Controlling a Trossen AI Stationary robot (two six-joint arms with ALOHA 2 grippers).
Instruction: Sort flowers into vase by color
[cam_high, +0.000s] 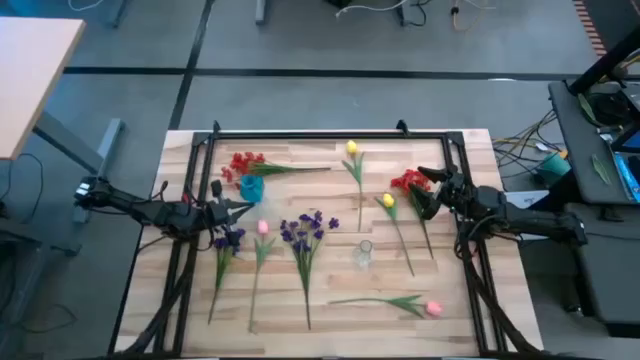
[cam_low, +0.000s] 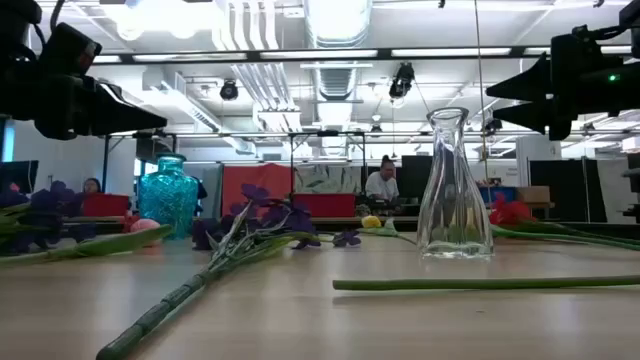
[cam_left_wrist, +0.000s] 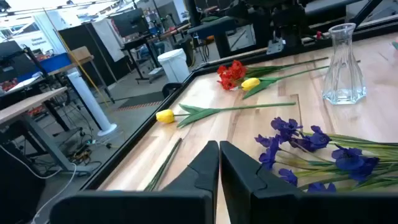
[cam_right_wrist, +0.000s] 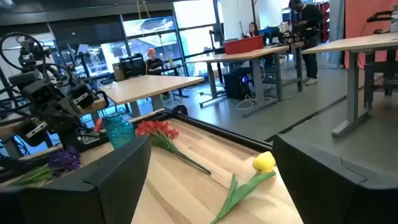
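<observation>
Seen from above, a wooden tabletop (cam_high: 330, 310) fills the middle of the frame, with artificial flowers lying flat across it. At centre left, the left hand (cam_high: 238, 207) hovers with its fingers clenched together and nothing between them. Just above it lie a red cluster (cam_high: 243, 163) and a blue glass vase (cam_high: 251, 188); just below it, a purple cluster (cam_high: 228, 240), a pink bud (cam_high: 263, 227) and a larger purple cluster (cam_high: 305, 230). At upper centre lies a yellow bud (cam_high: 351, 148). A clear glass vase (cam_high: 364, 252) stands at centre, hard to make out from above. A pink bud (cam_high: 433, 309) lies at lower right. At centre right, a second yellow bud (cam_high: 388, 201) and a second red cluster (cam_high: 408, 181) lie beside the right hand (cam_high: 432, 188), which hovers released, fingers wide, holding nothing.

The flowers look light, with thin springy stems and soft heads that would likely crush. The mid stem, clear of the leaves, seems the safest place to pinch. Both vase necks look narrow, so each stem probably needs to go in end first.
</observation>
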